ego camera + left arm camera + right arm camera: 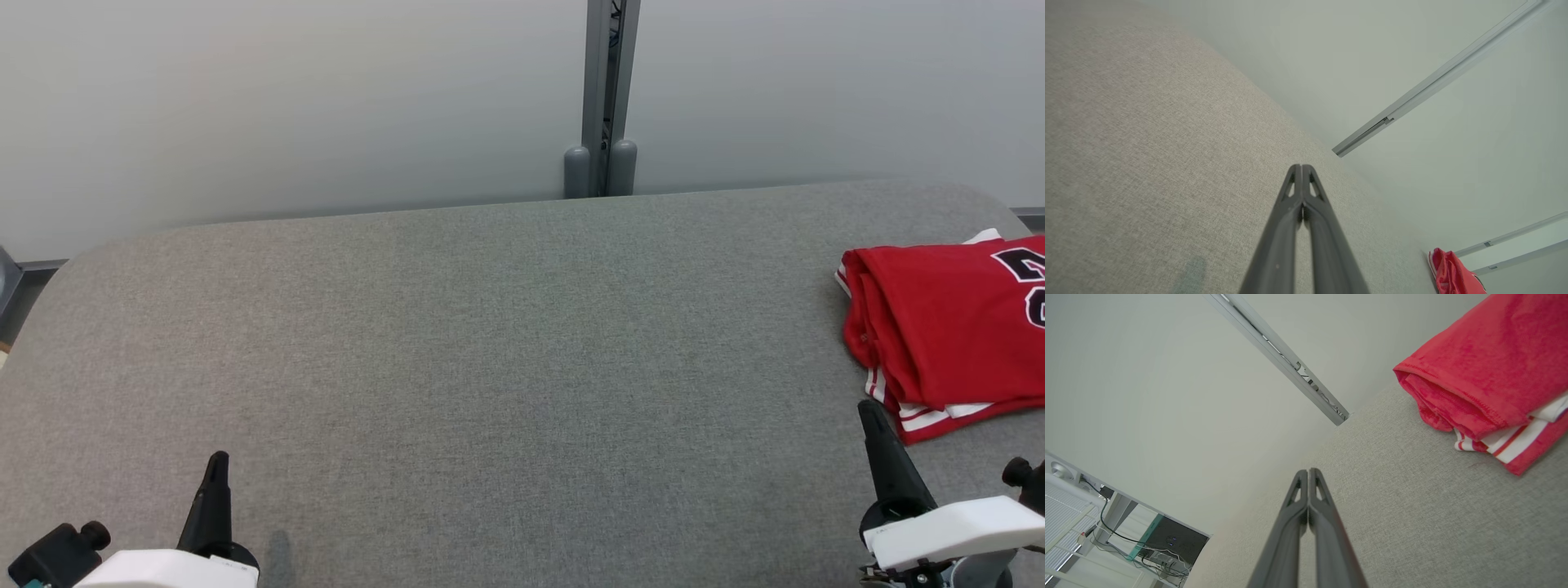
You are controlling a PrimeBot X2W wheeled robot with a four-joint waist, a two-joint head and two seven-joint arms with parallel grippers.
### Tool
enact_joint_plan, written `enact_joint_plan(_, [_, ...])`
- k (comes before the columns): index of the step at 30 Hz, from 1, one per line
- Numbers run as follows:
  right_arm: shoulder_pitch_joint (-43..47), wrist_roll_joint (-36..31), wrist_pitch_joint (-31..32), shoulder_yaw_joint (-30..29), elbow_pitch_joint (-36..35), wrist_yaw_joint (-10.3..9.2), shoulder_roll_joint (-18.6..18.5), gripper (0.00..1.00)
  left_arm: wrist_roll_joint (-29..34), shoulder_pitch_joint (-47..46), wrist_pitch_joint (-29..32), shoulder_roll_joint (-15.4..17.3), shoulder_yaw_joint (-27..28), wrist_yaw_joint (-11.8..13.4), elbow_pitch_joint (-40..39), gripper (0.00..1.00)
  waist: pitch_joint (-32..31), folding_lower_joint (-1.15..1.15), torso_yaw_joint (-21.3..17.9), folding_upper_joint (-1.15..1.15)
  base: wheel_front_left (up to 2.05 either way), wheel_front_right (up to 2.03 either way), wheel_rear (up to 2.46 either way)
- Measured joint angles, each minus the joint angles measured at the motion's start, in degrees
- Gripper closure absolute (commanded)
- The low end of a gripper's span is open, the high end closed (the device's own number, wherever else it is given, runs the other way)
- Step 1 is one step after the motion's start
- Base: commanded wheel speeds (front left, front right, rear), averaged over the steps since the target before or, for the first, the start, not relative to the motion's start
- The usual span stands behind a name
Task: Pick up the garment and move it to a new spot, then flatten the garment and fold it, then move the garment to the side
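Folded red garment (951, 327) sits far right of frame on the grey table (457, 343), both grippers (left (1301, 166), right (1308, 471)) pinched together w/ nothing in them, at bottom corners.

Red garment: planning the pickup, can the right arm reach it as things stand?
Probably yes: the red garment lies just ahead of the right gripper, with bare grey surface between them; the shut gripper must open first.

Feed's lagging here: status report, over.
Left gripper shut, empty. Right gripper shut, empty. Red jersey folded, far right of table. Nothing in the way.
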Motion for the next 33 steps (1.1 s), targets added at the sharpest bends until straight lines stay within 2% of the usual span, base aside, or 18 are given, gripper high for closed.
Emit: enact_joint_plan(33, [-2.76, 21.02, 2.20, -1.79, 2.77, 0.00, -0.32, 1.00, -16.58, -5.07, 4.54, -3.32, 4.01, -4.80, 3.33, 1.00, 0.30, 0.00, 0.70, 0.00, 0.00, 0.00, 0.00])
